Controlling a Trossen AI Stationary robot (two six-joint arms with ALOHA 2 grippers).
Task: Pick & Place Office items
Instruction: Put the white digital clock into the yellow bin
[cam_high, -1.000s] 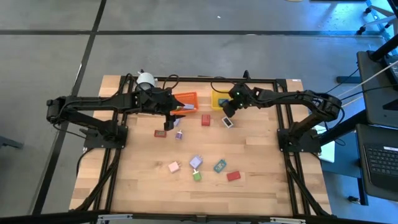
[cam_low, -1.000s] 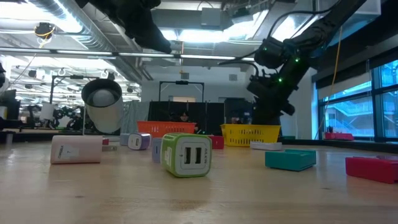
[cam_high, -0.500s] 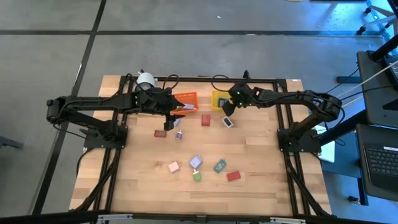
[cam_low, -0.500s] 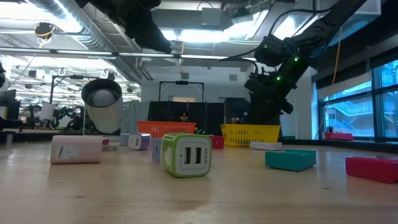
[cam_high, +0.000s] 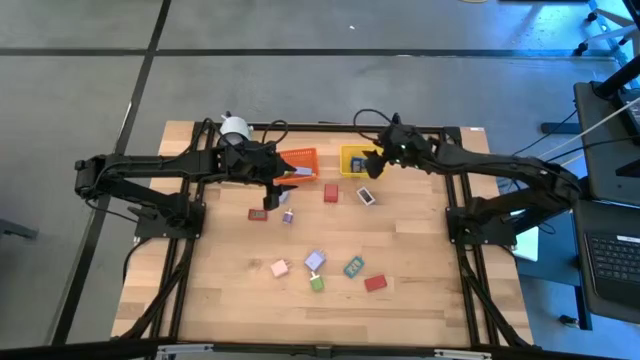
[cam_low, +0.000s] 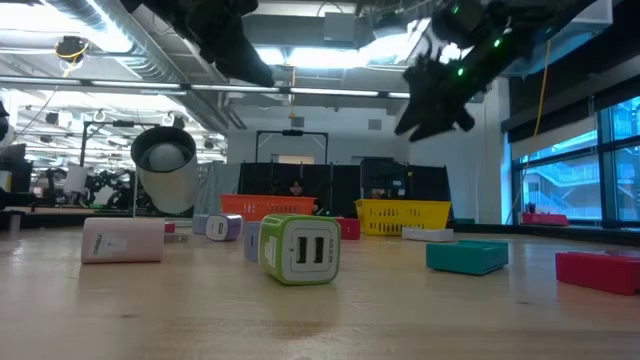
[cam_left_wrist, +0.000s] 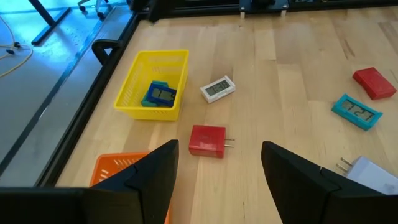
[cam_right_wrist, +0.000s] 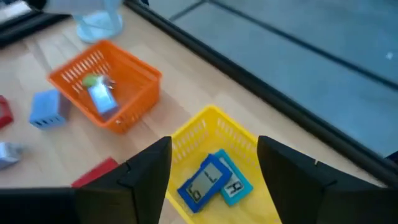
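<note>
Wooden table inside dark frame, grey floor around it; workshop interior beyond in low view. Right gripper: fingers spread, nothing between them, raised above yellow mesh bin at far edge; in right wrist view, one dark blue and one teal clock block lying overlapping in that bin. Left gripper: fingers spread, empty, just beside orange mesh bin, above a red block on the boards. Orange mesh bin contents per right wrist view: one green piece and one pale blue piece. White cylindrical object standing at far left corner, next to left arm. Loose items on table, high view: red charger block near the bins; white clock block just beside it, below the yellow bin; lilac block near the left gripper; pink block, lilac-white block, green charger block, teal clock block and red block grouped toward the near side, well apart from both grippers. Low view: green charger block nearest the camera, two sockets facing it.
</note>
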